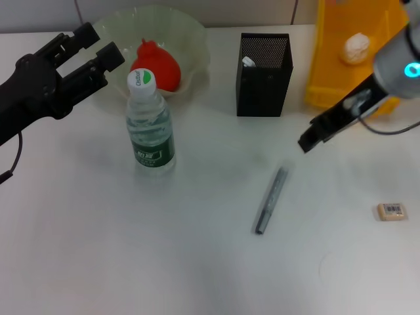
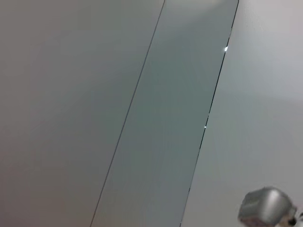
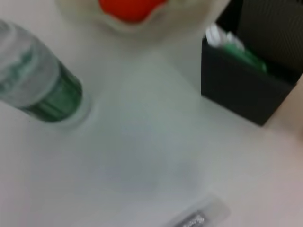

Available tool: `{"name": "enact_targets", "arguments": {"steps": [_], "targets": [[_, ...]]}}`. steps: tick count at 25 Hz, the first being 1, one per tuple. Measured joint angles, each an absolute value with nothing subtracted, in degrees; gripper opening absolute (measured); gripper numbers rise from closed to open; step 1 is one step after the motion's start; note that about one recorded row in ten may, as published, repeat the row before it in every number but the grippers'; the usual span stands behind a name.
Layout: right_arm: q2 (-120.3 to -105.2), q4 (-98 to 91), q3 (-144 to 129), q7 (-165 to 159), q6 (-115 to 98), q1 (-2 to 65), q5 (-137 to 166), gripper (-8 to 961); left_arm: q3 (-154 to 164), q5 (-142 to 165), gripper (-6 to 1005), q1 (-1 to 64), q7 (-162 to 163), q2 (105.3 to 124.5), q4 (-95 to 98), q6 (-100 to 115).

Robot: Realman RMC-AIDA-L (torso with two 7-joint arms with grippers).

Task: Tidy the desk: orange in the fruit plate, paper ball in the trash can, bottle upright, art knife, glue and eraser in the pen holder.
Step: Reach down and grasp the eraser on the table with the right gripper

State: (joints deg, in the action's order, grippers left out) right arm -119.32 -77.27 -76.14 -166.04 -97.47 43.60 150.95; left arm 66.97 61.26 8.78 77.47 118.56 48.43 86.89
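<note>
While the orange sits in the fruit plate, the paper ball in the trash can and the bottle stands upright, the art knife and eraser lie on the worktop. The knife looks light, stiff and slim, probably best pinched mid-body. The right gripper hovers above and beyond it; whether its fingers are apart cannot be told. The left gripper hangs by the plate, fingers wide apart, empty.

Red-orange orange, pale-green fruit plate, black mesh pen holder, yellow trash can, green-labelled bottle.
</note>
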Motion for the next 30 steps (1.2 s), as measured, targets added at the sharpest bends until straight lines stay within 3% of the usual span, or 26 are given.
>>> {"name": "enact_targets", "arguments": {"steps": [12, 18, 27, 30], "targets": [[-119.33, -67.5, -78.5, -163.5, -92.6, 46.0, 152.1, 395, 67.0, 61.3, 740, 8.1, 77.4, 118.47, 48.3, 86.4], [-118.96, -82.1, -75.2, -162.2, -106.5, 38.4, 152.2, 410, 67.0, 61.1, 740, 7.9, 77.4, 118.48, 48.0, 86.4], [-118.98, -86.9, -71.6, -160.6, -112.7, 31.4, 155.2, 438, 67.0, 61.0, 740, 8.8, 77.4, 118.65, 47.8, 86.4], [-119.12, -87.1, -71.6, -159.2, -110.3, 29.5, 158.5, 526, 67.1, 61.1, 740, 9.3, 77.4, 118.66, 47.7, 86.3]]}}
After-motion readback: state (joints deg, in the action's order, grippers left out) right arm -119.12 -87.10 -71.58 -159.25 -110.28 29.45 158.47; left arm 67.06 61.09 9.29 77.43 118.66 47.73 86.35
